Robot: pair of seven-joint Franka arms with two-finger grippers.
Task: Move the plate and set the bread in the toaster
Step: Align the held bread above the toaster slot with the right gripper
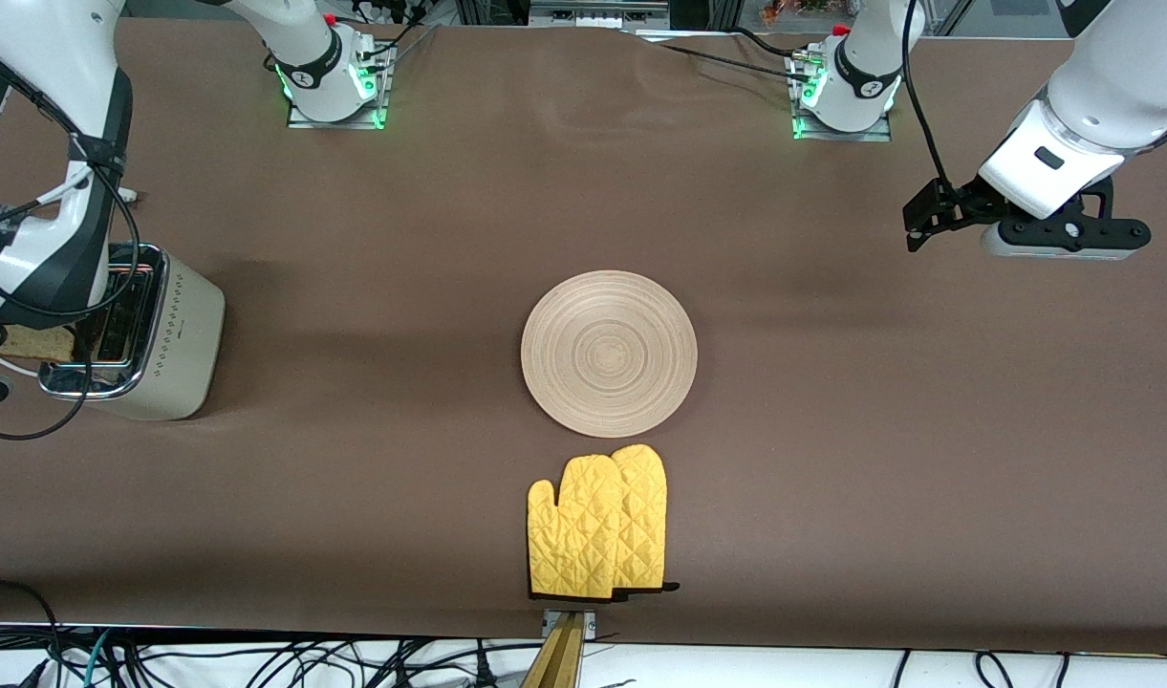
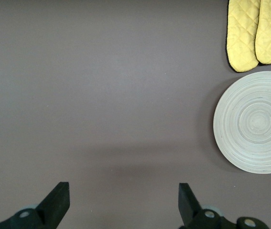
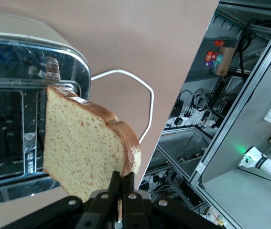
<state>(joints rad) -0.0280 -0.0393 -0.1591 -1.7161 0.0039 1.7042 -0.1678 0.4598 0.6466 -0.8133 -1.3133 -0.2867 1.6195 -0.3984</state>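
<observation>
We find the bread (image 3: 85,145) clamped between the pinched fingers of the right gripper (image 3: 122,187), held over the chrome top of the toaster (image 1: 167,330) at the right arm's end of the table. The plate (image 1: 609,353) lies mid-table, just beside yellow oven mitts (image 1: 597,524) nearer the camera. The left gripper (image 2: 121,202) waits spread apart over bare brown cloth (image 1: 879,430). We read no lettering anywhere.

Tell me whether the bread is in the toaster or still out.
Out. The bread hangs pinched by an edge in the shut right gripper, above the toaster; its slots show no slice inside.
</observation>
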